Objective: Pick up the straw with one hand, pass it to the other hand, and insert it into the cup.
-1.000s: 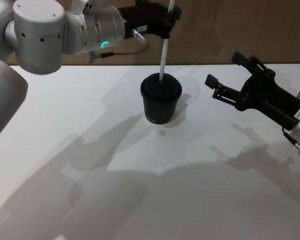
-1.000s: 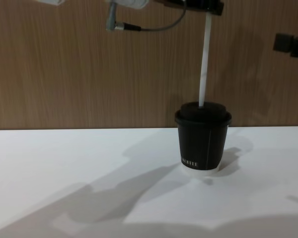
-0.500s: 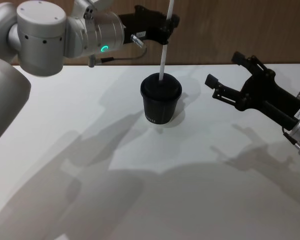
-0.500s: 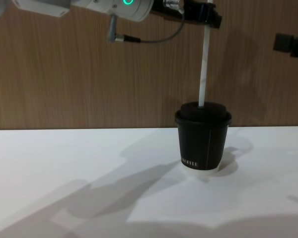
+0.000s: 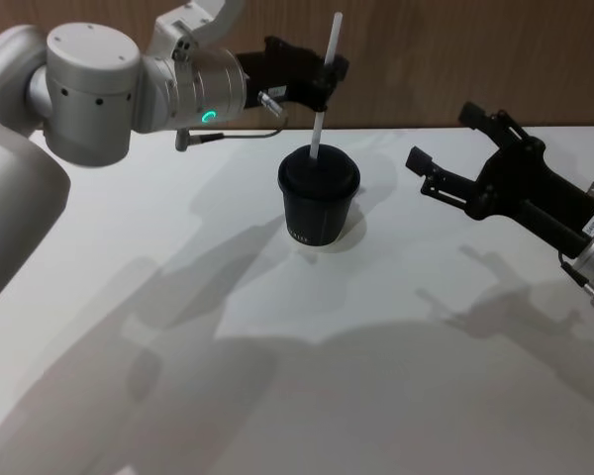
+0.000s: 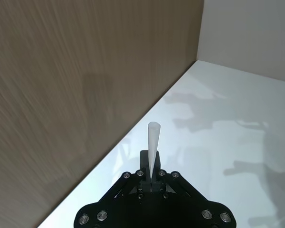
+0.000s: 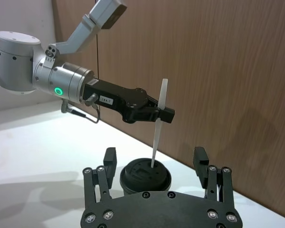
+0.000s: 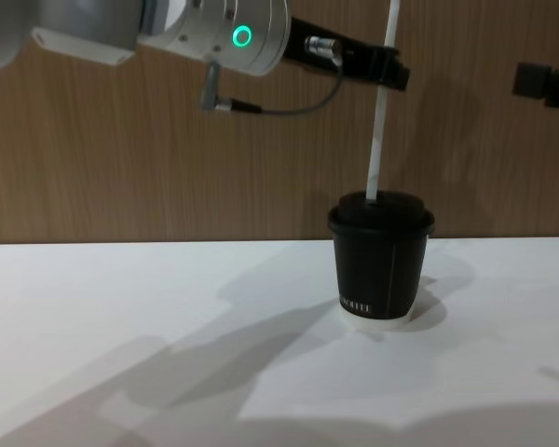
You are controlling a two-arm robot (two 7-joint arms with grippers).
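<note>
The left pincer (image 5: 327, 77), clenched on the thin white straw (image 5: 322, 109), has sunk lower, pushing it deeper through the black lidded cup (image 5: 319, 198); the right pincer (image 5: 453, 158) waits released.

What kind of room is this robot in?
Probably a robot test lab or demo booth: a bare white table against a wood-panel wall, with just a black cup and a straw set out.

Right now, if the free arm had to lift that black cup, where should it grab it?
Probably around the cup's tapered side wall below the domed lid, coming in level from the robot's right, where the right gripper waits open. From above, the straw and left gripper block access.
</note>
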